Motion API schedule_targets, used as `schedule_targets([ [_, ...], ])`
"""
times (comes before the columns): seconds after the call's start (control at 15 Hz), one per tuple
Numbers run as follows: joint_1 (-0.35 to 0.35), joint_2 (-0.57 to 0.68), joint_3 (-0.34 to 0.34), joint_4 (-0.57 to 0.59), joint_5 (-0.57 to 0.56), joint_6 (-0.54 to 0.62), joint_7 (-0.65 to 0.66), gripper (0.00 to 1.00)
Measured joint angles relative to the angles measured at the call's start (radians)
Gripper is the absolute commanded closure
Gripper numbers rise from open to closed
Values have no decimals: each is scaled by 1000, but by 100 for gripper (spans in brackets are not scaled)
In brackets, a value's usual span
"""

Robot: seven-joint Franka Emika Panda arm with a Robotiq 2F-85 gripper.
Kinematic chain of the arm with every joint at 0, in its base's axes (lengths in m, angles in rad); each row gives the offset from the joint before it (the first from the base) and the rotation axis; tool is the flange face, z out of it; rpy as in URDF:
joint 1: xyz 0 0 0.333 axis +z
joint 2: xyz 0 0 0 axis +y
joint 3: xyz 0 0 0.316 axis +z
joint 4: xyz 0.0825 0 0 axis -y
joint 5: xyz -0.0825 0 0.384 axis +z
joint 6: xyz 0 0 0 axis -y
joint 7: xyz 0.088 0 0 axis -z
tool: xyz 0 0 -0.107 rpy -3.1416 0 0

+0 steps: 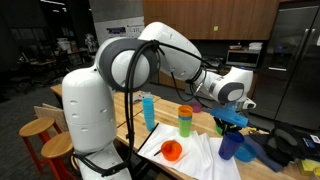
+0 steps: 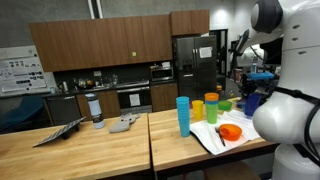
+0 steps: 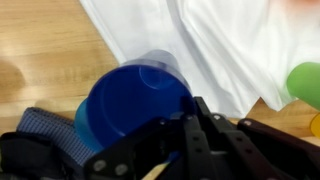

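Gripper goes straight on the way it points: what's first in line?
The blue cup: the gripper points down onto its near rim, jaws shut. Depth is unclear, so they may be touching it.

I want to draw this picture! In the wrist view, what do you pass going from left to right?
dark checked cloth → blue cup → white cloth → green thing at the right edge

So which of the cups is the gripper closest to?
The dark blue cup, directly under the gripper; the light blue cup and orange-green stack stand farther off.
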Motion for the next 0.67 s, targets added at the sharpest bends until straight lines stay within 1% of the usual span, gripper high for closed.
schedule_targets([
  [0.27, 2, -102, 0, -96, -5, 104, -56, 98],
  [0.4, 9, -149, 0, -147, -17, 151, -130, 98],
  [0.47, 15, -171, -1, -171, -20, 168, -174, 98],
  [0.53, 21, -191, -2, -192, -21, 179, -221, 93],
  [0.67, 26, -199, -4, -202, -19, 180, -225, 93],
])
